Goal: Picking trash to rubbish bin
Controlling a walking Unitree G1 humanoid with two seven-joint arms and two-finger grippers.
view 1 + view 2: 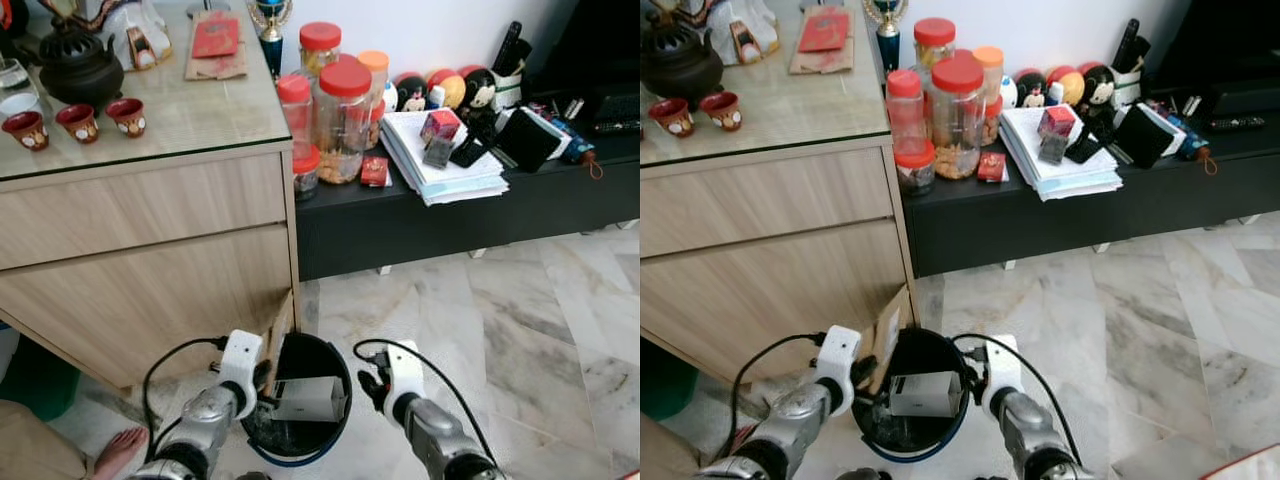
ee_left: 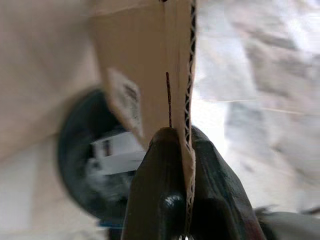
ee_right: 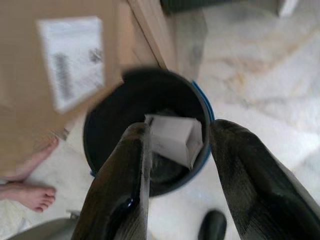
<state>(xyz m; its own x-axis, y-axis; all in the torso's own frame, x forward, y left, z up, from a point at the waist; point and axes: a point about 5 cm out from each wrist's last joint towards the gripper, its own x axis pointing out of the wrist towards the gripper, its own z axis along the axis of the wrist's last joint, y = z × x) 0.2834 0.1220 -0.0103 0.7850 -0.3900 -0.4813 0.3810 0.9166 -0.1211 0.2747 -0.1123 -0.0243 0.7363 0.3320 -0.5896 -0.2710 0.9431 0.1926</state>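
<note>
A black rubbish bin with a blue rim stands on the marble floor by the corner of the wooden cabinet. A white box lies inside it. My left gripper is shut on a brown corrugated cardboard sheet, held upright over the bin's left rim. The left wrist view shows both fingers pinching the cardboard's edge. My right gripper hovers open at the bin's right rim. In the right wrist view its fingers frame the white box.
The wooden cabinet with a glass top stands close on the left. A low black shelf with jars and papers runs behind. A person's bare foot rests at lower left. Marble floor spreads to the right.
</note>
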